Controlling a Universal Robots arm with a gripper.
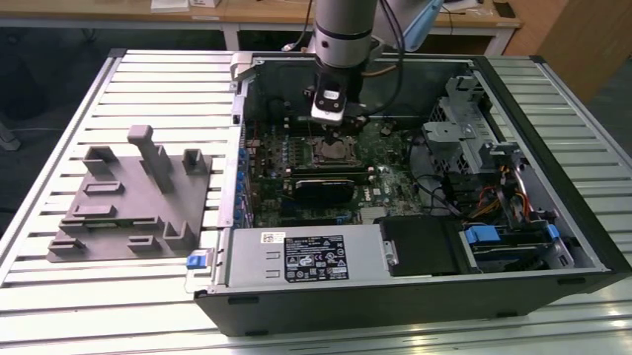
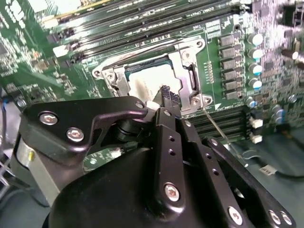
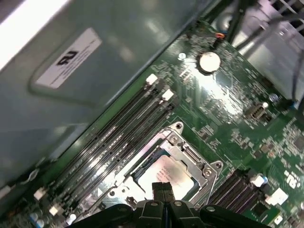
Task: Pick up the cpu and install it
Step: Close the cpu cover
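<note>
The cpu (image 2: 145,78) is a flat square chip with a silvery-white top. It lies in the metal socket frame (image 2: 184,59) on the green motherboard inside the open computer case (image 1: 553,111). My gripper (image 1: 330,139) hangs straight over it, with the black fingertips (image 2: 166,94) pressed together just above the chip's edge and nothing between them. In the first wrist view the cpu (image 3: 171,173) sits in the socket frame (image 3: 179,142), right below the shut gripper (image 3: 161,188). In the exterior view the cpu (image 1: 336,151) is partly hidden by the gripper.
Memory slots (image 3: 118,137) run beside the socket. A coin battery (image 3: 209,61) sits further along the board. A black card (image 1: 321,188), the power supply (image 1: 306,255) and drive cages (image 1: 469,126) crowd the case. A grey fixture block (image 1: 129,200) stands on the slatted table at the exterior view's left.
</note>
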